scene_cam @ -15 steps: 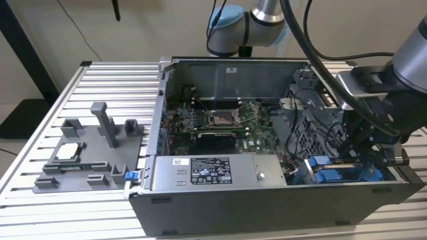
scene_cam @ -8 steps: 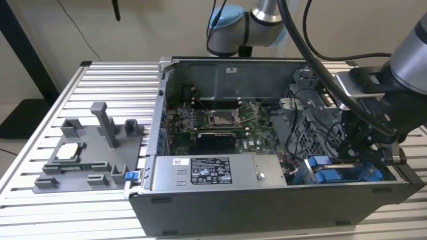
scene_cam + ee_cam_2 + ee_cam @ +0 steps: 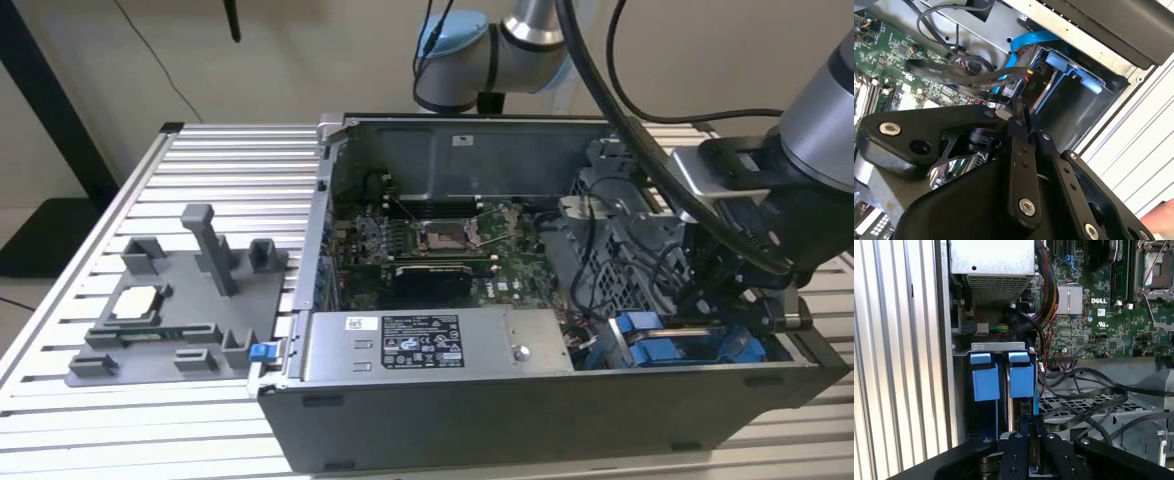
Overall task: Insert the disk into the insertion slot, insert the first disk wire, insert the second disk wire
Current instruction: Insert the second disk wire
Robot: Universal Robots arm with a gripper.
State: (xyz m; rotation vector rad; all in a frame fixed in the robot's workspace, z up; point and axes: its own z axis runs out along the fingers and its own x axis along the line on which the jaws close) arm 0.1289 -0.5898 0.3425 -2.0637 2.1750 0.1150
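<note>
My pincer (image 3: pixel 1018 107) is closed. In the second wrist view its tips meet on the plug end of a flat black wire (image 3: pixel 964 77), which I take to be what I am gripping, though the plug itself is mostly hidden between the tips.

Right at my tips stands the disk (image 3: pixel 1021 382) in its blue frame. It sits inside the insertion slot (image 3: pixel 999 346), the grey metal bay. So I judge the first step done: the disk is in. I judge that I am working on one of the two wires. Whether its plug is seated on the disk's edge I cannot tell, and I see no second wire clearly plugged in, so both wire steps look unfinished.

Beyond the disk, the first wrist view shows a second blue tab (image 3: pixel 985 382) beside it, then the grey power box (image 3: pixel 991 260) and the green circuit board (image 3: pixel 1094 325) farther off. The second wrist view shows instead how the wire runs into my tips, plus a blue cable (image 3: pixel 1029 40) curving over the bay.

The exterior view adds the whole open computer case (image 3: pixel 534 420) on the slatted table (image 3: pixel 160 420), with a grey plastic fixture (image 3: pixel 174 300) well away from me, outside the case.
</note>
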